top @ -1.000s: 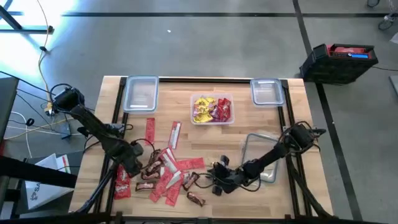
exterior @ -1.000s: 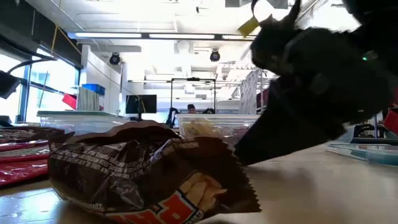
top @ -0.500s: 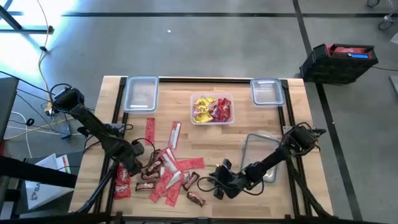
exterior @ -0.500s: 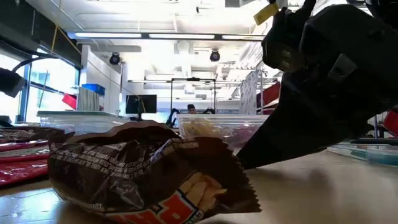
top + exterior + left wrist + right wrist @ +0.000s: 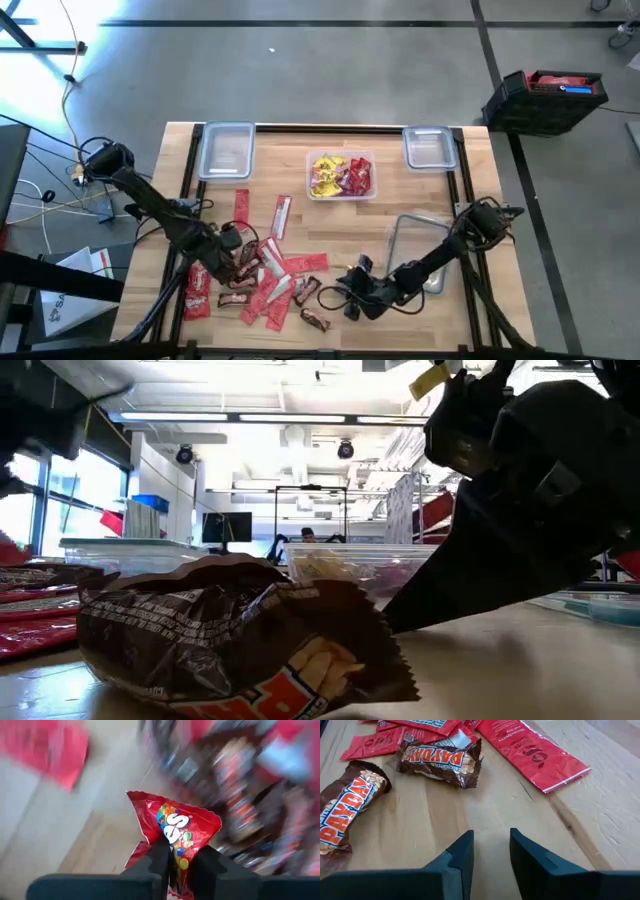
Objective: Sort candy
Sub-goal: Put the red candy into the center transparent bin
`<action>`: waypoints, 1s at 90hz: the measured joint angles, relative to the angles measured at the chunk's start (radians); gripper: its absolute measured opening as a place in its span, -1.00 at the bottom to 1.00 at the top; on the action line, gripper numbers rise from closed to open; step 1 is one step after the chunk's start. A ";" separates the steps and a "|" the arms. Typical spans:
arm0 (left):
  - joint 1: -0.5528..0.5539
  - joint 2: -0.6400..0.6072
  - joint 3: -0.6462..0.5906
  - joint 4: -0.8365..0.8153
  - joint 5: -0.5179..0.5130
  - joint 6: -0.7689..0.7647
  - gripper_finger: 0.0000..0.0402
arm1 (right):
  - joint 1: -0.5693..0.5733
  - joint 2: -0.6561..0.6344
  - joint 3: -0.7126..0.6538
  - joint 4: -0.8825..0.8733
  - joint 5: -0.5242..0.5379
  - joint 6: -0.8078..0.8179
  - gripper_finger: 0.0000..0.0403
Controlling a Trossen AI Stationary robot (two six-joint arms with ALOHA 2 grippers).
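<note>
Red packets and brown bars of candy (image 5: 270, 280) lie scattered on the table's near left part. My left gripper (image 5: 232, 252) is over this pile, shut on a red Skittles packet (image 5: 177, 827). My right gripper (image 5: 338, 290) is low over the wood at the near middle, open, with nothing between its fingers (image 5: 490, 847). Two brown PayDay bars (image 5: 440, 760) (image 5: 345, 815) and a long red packet (image 5: 535, 752) lie flat on the wood just ahead of it. One brown bar (image 5: 230, 640) fills the low view, with the right gripper (image 5: 520, 510) behind it. My left gripper pinches the red Skittles packet between its two fingers (image 5: 160, 857), at one end of the packet (image 5: 176, 851). The rest of the packet stands out beyond the fingertips, with the table and the candy pile blurred behind it. Whether it is lifted clear of the pile, I cannot tell.
A clear tub (image 5: 341, 175) holding yellow and red sweets stands at the far middle. Two clear containers (image 5: 226, 150) (image 5: 430, 147) stand at the far left and far right. Another clear container (image 5: 420, 250) lies under the right arm. A red packet (image 5: 197, 292) lies at the near left.
My left gripper has moved toward the table's right edge and a little toward the far edge, over the candy pile, staying shut on the red packet. My right gripper shifted slightly toward the near edge early on, then stayed still and open.
</note>
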 joint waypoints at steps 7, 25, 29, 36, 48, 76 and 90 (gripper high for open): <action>0.038 0.000 0.042 0.037 -0.093 0.106 -0.88 | -0.005 0.000 0.000 0.000 0.002 0.000 -0.53; 0.165 0.003 0.066 0.396 -0.204 0.553 -0.90 | -0.008 0.000 0.000 0.001 0.030 0.003 -0.53; 0.206 0.007 0.066 0.474 -0.197 0.643 -0.88 | -0.008 0.000 -0.001 0.002 0.037 0.003 -0.53; 0.290 0.019 0.066 0.587 -0.175 0.766 -0.87 | -0.008 0.000 -0.001 0.002 0.042 0.003 -0.53; 0.458 0.068 0.066 0.778 -0.059 0.909 -0.89 | -0.009 0.000 -0.001 0.003 0.053 0.019 -0.53; 0.736 0.391 0.109 1.237 0.008 1.044 -0.91 | -0.009 0.000 -0.001 0.003 0.077 0.026 -0.53; 0.806 0.558 0.245 1.231 0.065 1.033 -0.91 | -0.009 0.000 -0.001 -0.007 0.077 0.020 -0.53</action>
